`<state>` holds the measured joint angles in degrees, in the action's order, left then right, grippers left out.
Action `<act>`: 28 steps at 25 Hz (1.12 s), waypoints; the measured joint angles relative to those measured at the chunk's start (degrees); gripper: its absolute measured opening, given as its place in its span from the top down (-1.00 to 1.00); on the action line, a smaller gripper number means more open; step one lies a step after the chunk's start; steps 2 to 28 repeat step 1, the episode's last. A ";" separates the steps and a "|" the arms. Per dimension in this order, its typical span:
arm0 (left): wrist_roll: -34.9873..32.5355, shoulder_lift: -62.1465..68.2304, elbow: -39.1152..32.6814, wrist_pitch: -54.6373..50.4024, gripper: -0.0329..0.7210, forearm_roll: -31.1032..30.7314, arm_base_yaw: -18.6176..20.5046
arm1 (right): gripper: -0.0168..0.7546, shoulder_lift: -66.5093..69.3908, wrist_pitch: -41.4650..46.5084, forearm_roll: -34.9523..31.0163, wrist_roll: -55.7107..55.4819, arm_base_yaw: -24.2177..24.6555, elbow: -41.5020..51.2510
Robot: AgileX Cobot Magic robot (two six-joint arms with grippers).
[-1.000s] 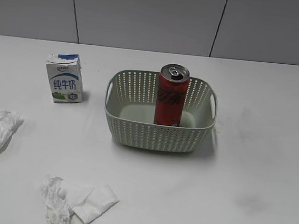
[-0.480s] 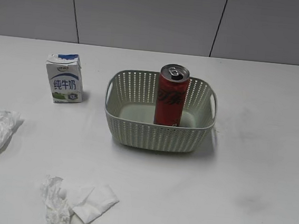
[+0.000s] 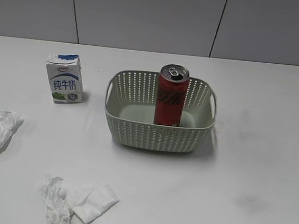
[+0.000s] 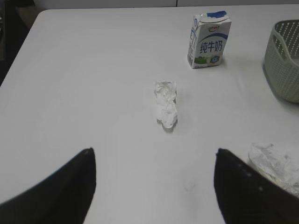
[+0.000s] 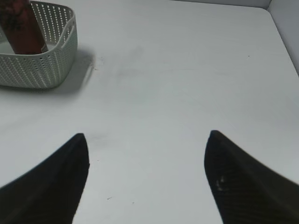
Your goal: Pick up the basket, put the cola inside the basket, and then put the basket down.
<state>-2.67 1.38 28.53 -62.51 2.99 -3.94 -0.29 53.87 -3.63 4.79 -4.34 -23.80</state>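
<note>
The pale sage-green basket [image 3: 157,136] rests on the white table at the middle. The red cola can [image 3: 170,101] stands upright inside it, taller than the wall. The basket's edge shows at the right of the left wrist view [image 4: 285,65] and at the top left of the right wrist view [image 5: 39,70], with the cola [image 5: 22,28] inside. My left gripper [image 4: 154,154] is open and empty over bare table, far left of the basket. My right gripper [image 5: 147,137] is open and empty, to the right of the basket. Neither gripper shows in the exterior view.
A blue-and-white milk carton [image 3: 63,78] stands left of the basket, also in the left wrist view [image 4: 209,39]. Crumpled tissues lie at the left [image 3: 0,129] and front left [image 3: 75,200]; one [image 4: 166,105] lies ahead of the left gripper, another [image 4: 275,163] at its right.
</note>
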 joint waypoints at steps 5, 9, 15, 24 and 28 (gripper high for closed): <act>0.00 0.00 0.00 -0.02 -0.66 0.00 0.00 | -0.56 0.00 0.00 -0.05 0.00 0.00 0.00; 0.00 0.00 0.00 -0.02 -0.66 0.00 0.00 | -0.56 0.00 0.00 -0.05 0.00 0.00 0.00; 0.00 0.00 0.00 -0.02 -0.66 0.00 0.00 | -0.56 0.00 0.00 -0.05 0.00 0.00 0.00; 0.00 0.00 0.00 -0.02 -0.66 0.00 0.00 | -0.56 0.00 0.00 -0.05 0.00 0.00 0.00; 0.00 0.00 0.00 -0.02 -0.66 0.00 0.00 | -0.56 0.00 0.00 -0.05 0.00 0.00 0.00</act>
